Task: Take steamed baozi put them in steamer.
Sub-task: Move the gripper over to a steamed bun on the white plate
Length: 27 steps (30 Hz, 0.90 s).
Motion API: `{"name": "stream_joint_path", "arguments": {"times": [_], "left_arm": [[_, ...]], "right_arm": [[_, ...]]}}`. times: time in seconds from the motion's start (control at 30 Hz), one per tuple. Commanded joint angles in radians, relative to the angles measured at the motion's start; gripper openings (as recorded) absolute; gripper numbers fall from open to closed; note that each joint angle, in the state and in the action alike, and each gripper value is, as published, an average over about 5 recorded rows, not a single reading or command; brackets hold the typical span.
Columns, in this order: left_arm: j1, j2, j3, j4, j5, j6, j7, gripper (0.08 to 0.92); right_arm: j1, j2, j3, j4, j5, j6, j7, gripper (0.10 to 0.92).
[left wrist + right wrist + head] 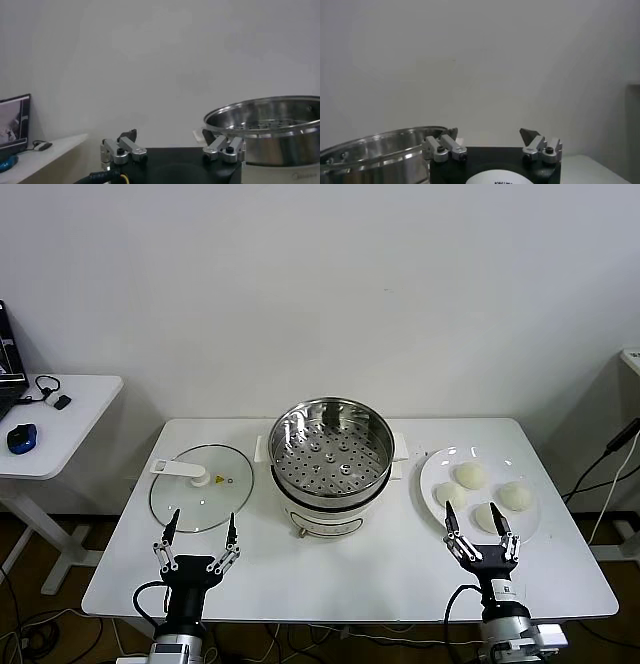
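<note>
The steamer (331, 466) stands at the table's middle, a shiny steel pot with a perforated tray inside on a white base; it also shows in the left wrist view (270, 135) and the right wrist view (375, 152). Three baozi show on the white plate (438, 465) at the right: one at the back (470, 475), one at the right (516, 496), one at the left (447, 494); a further one (486, 517) lies partly behind my right gripper. My right gripper (477, 517) is open, level and pointing forward, well above the table, in view by the plate's near edge. My left gripper (201, 525) is open, level and pointing forward, well above the table's front left.
A flat glass lid (200, 486) with a white handle lies left of the steamer, just beyond my left gripper. A side desk (60, 424) with a blue mouse (21, 437) stands at far left. Cables hang at the right past the table edge.
</note>
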Motion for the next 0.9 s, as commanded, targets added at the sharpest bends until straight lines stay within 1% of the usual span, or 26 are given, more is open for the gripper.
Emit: {"name": "stream_joint_path", "arguments": {"times": [0.03, 0.13, 0.3, 0.37, 0.5, 0.63, 0.77, 0.9], "left_arm": [[0.002, -0.031, 0.005, 0.0, 0.002, -0.001, 0.0, 0.823], [0.002, -0.028, 0.008, 0.0, 0.003, -0.001, 0.0, 0.823], [0.002, -0.027, 0.015, 0.0, 0.006, -0.004, 0.0, 0.823], [0.003, -0.027, 0.016, 0.0, 0.007, -0.006, -0.001, 0.823], [0.006, -0.027, 0.017, 0.0, 0.009, -0.008, -0.002, 0.823], [0.007, -0.027, 0.016, 0.0, 0.008, -0.009, -0.003, 0.823], [0.007, -0.026, 0.017, 0.0, 0.005, -0.01, -0.003, 0.823], [0.007, -0.025, 0.019, 0.001, 0.002, -0.011, -0.004, 0.823]], "right_arm": [[0.085, -0.035, 0.061, 0.003, -0.014, -0.169, 0.031, 0.823], [0.156, -0.071, 0.093, -0.004, -0.015, -0.263, 0.028, 0.823], [0.298, -0.175, 0.115, -0.031, -0.046, -0.426, 0.025, 0.823], [0.337, -0.221, 0.113, -0.049, -0.09, -0.487, 0.006, 0.823], [0.371, -0.311, 0.096, -0.095, -0.225, -0.577, -0.068, 0.823], [0.391, -0.426, 0.077, -0.145, -0.324, -0.618, -0.177, 0.823], [0.455, -0.556, 0.045, -0.223, -0.352, -0.624, -0.263, 0.823], [0.559, -0.675, -0.031, -0.311, -0.351, -0.631, -0.345, 0.823]]}}
